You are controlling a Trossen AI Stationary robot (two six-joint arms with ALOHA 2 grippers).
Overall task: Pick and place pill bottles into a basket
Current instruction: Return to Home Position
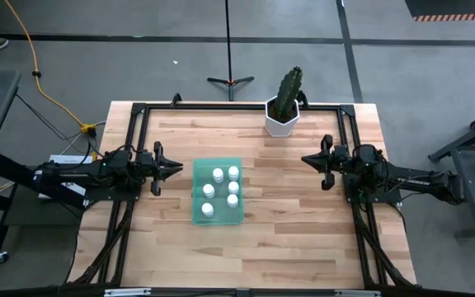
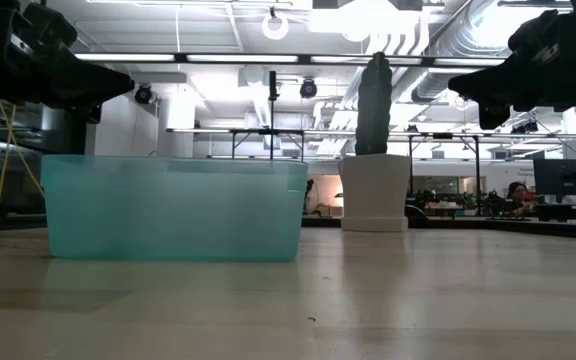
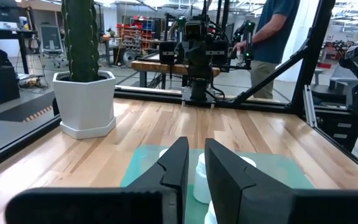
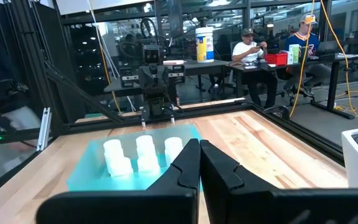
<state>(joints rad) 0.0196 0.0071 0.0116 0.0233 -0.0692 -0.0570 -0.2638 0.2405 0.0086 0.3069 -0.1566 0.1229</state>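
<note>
Six small white capped plastic pill bottles [image 1: 222, 190] stand inside the translucent green rectangular basket [image 1: 197, 216], light, rigid and slick, best pinched round the body, while the left claw [image 1: 177, 167] and right claw [image 1: 306, 158] hover together, empty.

Both arms are showing matte black, angular housings; the left gripper [image 3: 194, 177] is showing two tapered black fingers [image 3: 174, 168].

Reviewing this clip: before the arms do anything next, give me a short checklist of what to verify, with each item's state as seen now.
1. Pill bottles inside the basket: ok, six visible, upright.
2. Bottles left loose on the table: none seen, ok.
3. Left gripper empty, off the basket's left side: ok, jaws nearly together.
4. Right gripper empty, well right of the basket: ok, jaws nearly together.
5. Cactus pot upright at the far edge, apart from both arms: ok.
</note>
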